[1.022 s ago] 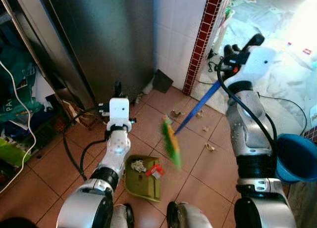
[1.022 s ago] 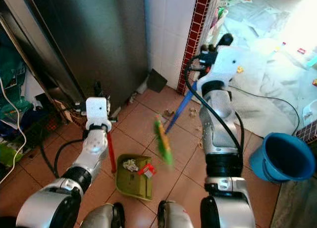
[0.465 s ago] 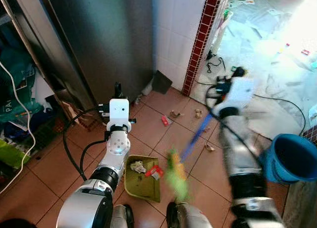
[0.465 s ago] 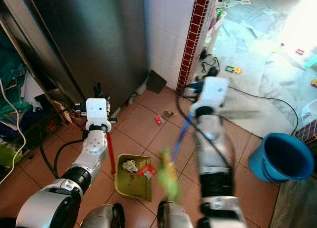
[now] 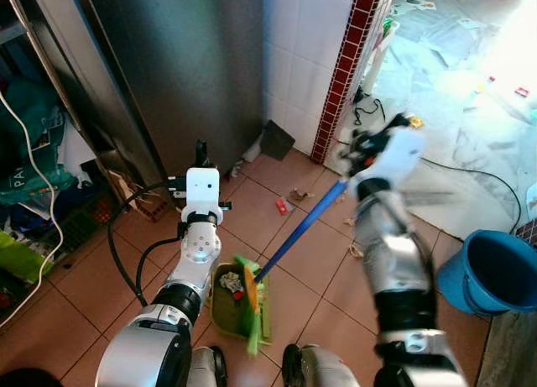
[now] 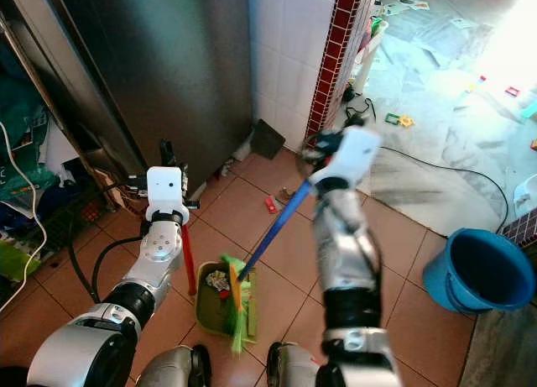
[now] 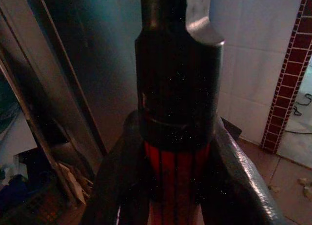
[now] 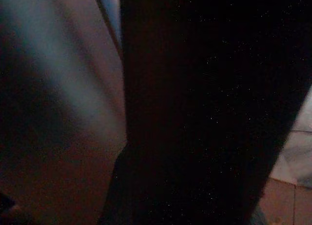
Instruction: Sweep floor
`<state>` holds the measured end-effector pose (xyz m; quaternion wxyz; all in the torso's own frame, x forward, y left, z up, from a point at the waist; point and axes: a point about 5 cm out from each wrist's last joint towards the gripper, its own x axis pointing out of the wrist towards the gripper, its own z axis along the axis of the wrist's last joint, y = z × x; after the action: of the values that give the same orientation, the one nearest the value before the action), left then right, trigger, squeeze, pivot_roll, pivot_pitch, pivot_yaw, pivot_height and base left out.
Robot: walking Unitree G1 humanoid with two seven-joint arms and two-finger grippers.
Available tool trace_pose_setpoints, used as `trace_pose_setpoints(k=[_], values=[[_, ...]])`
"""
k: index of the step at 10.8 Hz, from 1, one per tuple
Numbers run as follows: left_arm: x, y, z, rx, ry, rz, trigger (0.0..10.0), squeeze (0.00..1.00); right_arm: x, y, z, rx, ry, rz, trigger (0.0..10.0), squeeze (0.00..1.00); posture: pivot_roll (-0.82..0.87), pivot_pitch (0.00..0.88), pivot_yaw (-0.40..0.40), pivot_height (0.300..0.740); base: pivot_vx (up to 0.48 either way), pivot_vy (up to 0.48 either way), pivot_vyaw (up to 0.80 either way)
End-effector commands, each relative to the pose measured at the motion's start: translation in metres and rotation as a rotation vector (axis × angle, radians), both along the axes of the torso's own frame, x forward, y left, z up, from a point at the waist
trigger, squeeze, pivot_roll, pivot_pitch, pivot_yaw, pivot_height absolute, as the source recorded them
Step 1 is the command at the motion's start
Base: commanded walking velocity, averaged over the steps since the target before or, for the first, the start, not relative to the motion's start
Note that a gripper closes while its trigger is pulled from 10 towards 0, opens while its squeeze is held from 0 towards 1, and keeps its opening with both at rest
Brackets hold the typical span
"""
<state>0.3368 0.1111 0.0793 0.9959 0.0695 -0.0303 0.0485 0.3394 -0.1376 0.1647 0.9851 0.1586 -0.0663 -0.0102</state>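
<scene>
The left claw [image 7: 175,181] clamps its black fingers [image 7: 122,186] around the ribbed red handle [image 6: 190,265] of the olive plastic dustpan [image 6: 214,307], which lies on the terracotta tiled floor [image 5: 310,261] holding crumpled scraps. The right claw [image 5: 361,148] carries the broom [image 5: 298,229] by its blue stick; its grip cannot be told, the wrist view being dark. Green bristles [image 5: 250,307] lie blurred over the pan's mouth. A round blue bucket [image 5: 491,269] stands well apart.
</scene>
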Motion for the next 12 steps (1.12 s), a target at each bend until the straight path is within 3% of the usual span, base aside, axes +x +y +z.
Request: trace_pose_setpoints(k=[1, 4, 7, 9, 12], values=[[-0.006, 0.004, -0.015, 0.022, 0.077, 0.011, 10.0, 0.00, 0.002, 0.000, 0.026, 0.024, -0.096, 0.015, 10.0, 0.00, -0.13, 0.088, 0.001, 0.740, 0.000, 0.000, 0.00], [-0.006, 0.003, -0.016, 0.035, 0.086, 0.001, 10.0, 0.00, 0.006, -0.010, 0.055, -0.099, -0.207, 0.006, 10.0, 0.00, -0.14, 0.086, 0.003, 0.740, 0.000, 0.000, 0.00], [-0.006, 0.001, -0.016, 0.029, 0.088, -0.009, 10.0, 0.00, 0.007, -0.018, 0.065, -0.168, -0.246, -0.003, 10.0, 0.00, -0.14, 0.075, 0.000, 0.740, 0.000, 0.000, 0.00], [-0.003, 0.000, -0.008, -0.044, 0.056, -0.058, 10.0, 0.00, 0.006, -0.025, 0.063, -0.233, -0.249, -0.038, 10.0, 0.00, -0.14, 0.063, -0.004, 0.740, 0.000, 0.000, 0.00], [0.001, 0.007, 0.020, -0.142, -0.092, -0.116, 10.0, 0.00, -0.007, -0.040, 0.027, -0.397, -0.148, -0.111, 10.0, 0.00, -0.13, 0.068, -0.007, 0.740, 0.000, 0.000, 0.00]])
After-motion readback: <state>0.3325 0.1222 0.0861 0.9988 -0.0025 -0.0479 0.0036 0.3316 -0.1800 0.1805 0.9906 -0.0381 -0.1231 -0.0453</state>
